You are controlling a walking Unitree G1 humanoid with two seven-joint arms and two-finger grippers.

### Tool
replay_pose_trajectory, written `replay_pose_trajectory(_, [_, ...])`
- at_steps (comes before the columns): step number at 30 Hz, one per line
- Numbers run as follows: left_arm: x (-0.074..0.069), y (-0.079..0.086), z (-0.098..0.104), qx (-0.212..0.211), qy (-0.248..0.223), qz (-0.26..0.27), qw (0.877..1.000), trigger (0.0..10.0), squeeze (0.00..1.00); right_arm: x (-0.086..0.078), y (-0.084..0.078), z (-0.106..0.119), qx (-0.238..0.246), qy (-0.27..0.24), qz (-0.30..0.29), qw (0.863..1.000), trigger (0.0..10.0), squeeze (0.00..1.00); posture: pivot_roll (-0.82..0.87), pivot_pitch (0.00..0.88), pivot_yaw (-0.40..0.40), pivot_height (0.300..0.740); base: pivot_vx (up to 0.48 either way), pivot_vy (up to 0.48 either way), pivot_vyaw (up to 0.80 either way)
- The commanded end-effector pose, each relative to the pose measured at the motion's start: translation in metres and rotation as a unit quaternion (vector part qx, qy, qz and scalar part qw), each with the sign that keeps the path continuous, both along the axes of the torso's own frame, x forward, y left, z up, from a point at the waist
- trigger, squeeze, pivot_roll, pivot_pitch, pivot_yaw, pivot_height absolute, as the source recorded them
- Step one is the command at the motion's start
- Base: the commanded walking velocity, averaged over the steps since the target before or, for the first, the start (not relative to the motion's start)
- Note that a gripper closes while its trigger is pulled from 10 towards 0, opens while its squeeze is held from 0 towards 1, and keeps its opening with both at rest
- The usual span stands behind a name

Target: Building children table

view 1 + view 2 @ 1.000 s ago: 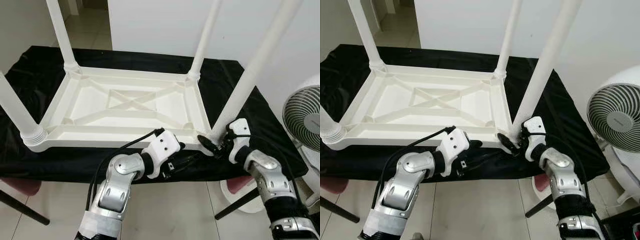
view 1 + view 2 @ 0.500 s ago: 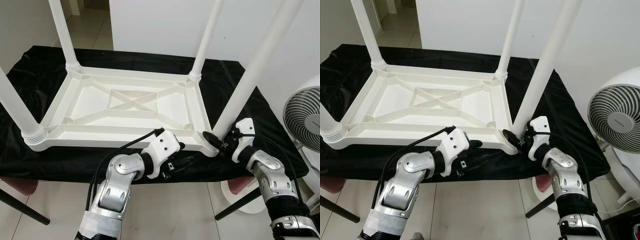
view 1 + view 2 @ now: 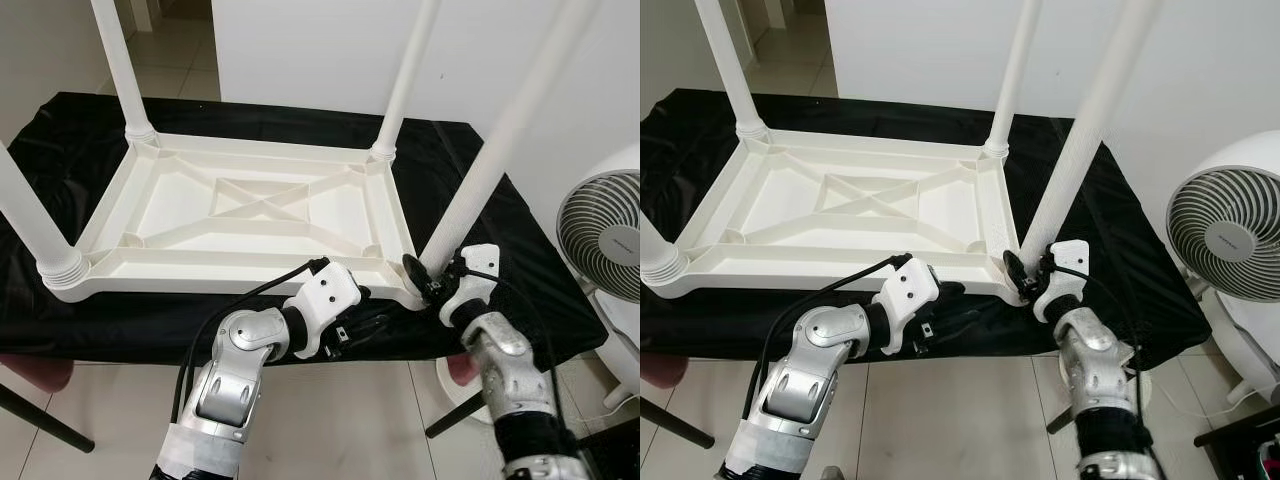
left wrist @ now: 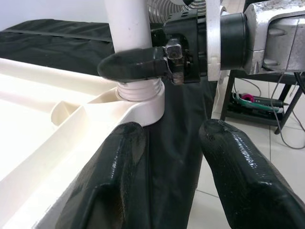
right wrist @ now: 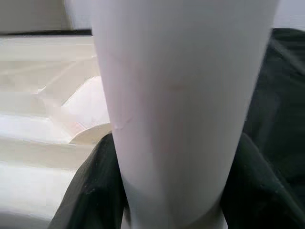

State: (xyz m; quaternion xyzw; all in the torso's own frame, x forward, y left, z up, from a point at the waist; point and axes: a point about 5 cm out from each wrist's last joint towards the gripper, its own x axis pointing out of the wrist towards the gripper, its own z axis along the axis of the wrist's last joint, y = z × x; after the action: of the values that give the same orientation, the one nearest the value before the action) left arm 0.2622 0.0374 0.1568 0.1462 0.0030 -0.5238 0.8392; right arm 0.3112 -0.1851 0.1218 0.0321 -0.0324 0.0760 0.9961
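A white plastic children's table [image 3: 250, 205] lies upside down on a black cloth, with its legs pointing up. My right gripper [image 3: 425, 280] is shut on the near-right leg [image 3: 490, 160] just above its threaded base. In the right wrist view that leg [image 5: 181, 95] stands between the black fingers [image 5: 90, 191]. In the left wrist view one right finger [image 4: 133, 64] curls round the leg [image 4: 127, 24]. My left gripper [image 3: 375, 322] is open and holds nothing. It is held above the cloth, close to the table's near-right corner [image 4: 143, 107].
The black cloth [image 3: 470, 150] covers the support and hangs over its near edge. A white standing fan [image 3: 600, 235] is close on the right. The other legs rise at the far left [image 3: 120, 70], the far right [image 3: 405, 80] and the near left [image 3: 30, 220]. A red seat [image 3: 30, 370] sits at the lower left.
My right forearm has swung in to the left while its gripper stays at the base of the leg. The left arm has not moved. The camera has shifted slightly.
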Motion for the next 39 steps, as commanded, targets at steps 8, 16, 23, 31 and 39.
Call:
replay_pose_trajectory(8, [0.004,-0.006,0.001,-0.036,-0.014,0.1,0.994,10.0,0.0,-0.017,0.007,-0.029,0.037,0.069,-0.184,0.98,10.0,0.0,0.11,0.028,-0.078,0.74,0.0,0.0,0.0])
replay_pose_trajectory(16, [0.003,-0.006,0.001,-0.035,-0.015,0.1,0.994,10.0,0.0,-0.02,0.024,-0.03,0.035,0.077,-0.196,0.977,10.0,0.0,0.12,0.02,-0.082,0.74,0.0,0.0,0.0])
replay_pose_trajectory(23, [0.004,-0.006,0.001,-0.035,-0.016,0.098,0.994,10.0,0.0,-0.019,0.019,-0.03,0.032,0.076,-0.191,0.978,10.0,0.0,0.11,0.012,-0.08,0.74,0.0,0.0,0.0])
replay_pose_trajectory(31, [0.004,-0.007,0.001,-0.034,-0.017,0.095,0.995,10.0,0.0,-0.009,0.003,-0.007,0.049,0.023,-0.046,0.997,10.0,1.0,0.11,0.012,-0.076,0.74,0.0,0.0,0.0])
replay_pose_trajectory(39, [0.004,-0.007,0.002,-0.033,-0.017,0.095,0.995,10.0,0.0,-0.007,-0.013,0.002,-0.018,0.015,0.049,0.999,10.0,0.0,0.11,0.014,-0.072,0.74,0.0,0.0,0.0])
